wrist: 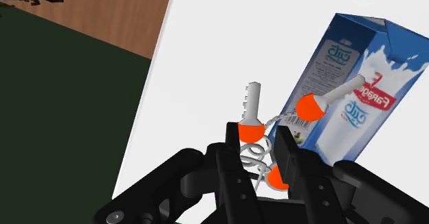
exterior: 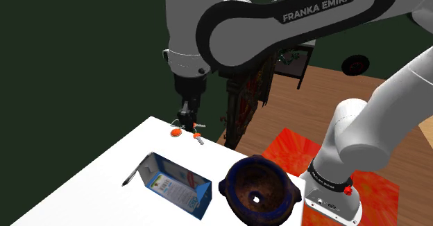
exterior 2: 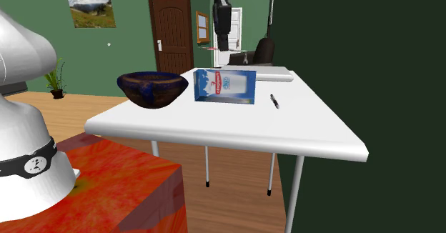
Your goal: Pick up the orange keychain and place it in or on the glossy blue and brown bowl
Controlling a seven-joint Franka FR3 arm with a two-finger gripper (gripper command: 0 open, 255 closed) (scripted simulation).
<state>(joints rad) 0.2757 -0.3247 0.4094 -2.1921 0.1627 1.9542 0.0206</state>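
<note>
The orange keychain (wrist: 256, 130), a wire ring with silver keys and orange heads, hangs clasped between my black fingers (wrist: 232, 157). My gripper (wrist: 258, 159) is shut on its ring. In the shoulder view the gripper (exterior: 185, 119) hangs over the table's far corner, with the keychain's orange parts (exterior: 177, 132) dangling just below it. The second exterior view shows the gripper (exterior 2: 224, 44) well above the table's far end, the keychain (exterior 2: 214, 48) a small reddish speck beside it. The dark blue and brown bowl (exterior: 260, 188) (exterior 2: 152, 87) stands upright near the stand.
A blue and white milk carton (exterior: 177, 184) (exterior 2: 225, 86) (wrist: 350, 85) lies on its side beside the bowl. A black pen (exterior: 128, 179) (exterior 2: 274, 101) lies by the carton. The white table (exterior: 104, 190) ends against a dark green wall.
</note>
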